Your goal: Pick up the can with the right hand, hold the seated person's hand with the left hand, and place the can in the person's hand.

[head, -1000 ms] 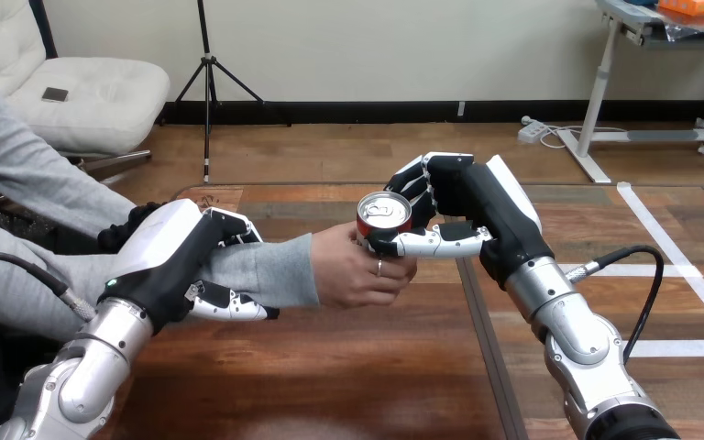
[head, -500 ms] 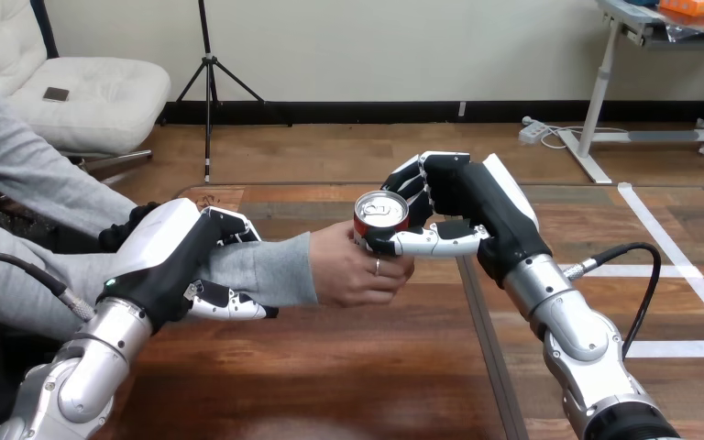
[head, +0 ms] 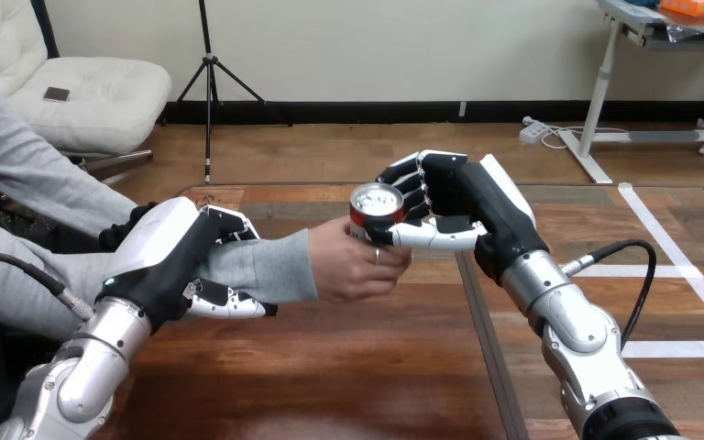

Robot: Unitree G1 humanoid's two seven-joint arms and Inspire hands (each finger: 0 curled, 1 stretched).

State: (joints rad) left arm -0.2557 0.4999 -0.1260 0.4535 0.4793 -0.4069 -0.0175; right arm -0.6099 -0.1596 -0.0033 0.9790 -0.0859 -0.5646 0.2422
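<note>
Two hands share the can [head: 375,203]. The robot's right hand [head: 458,206] has its fingers [head: 403,179] curled round the far side and its thumb laid across the near side. The person's hand [head: 348,266] wraps the lower body from the view's left. The can stands upright, raised above the wooden surface [head: 348,367], silver top facing up. The left hand [head: 170,257] is clasped round the person's forearm [head: 270,266] over the grey sleeve, fingers above and thumb beneath, back from the wrist.

The handover looks nearly complete, with only the release remaining.

- **Releasing too soon:** if the right hand lets go before the person's grip carries the weight, the can could slide and drop onto the surface.
- **Catching on withdrawal:** if the thumb, which lies just beside the person's fingers, opens late or drags as the hand withdraws, it could catch them or tip the can.
- **Pulling on the forearm:** a tug from the left hand would shift the person's hand under the can and upset it.
</note>
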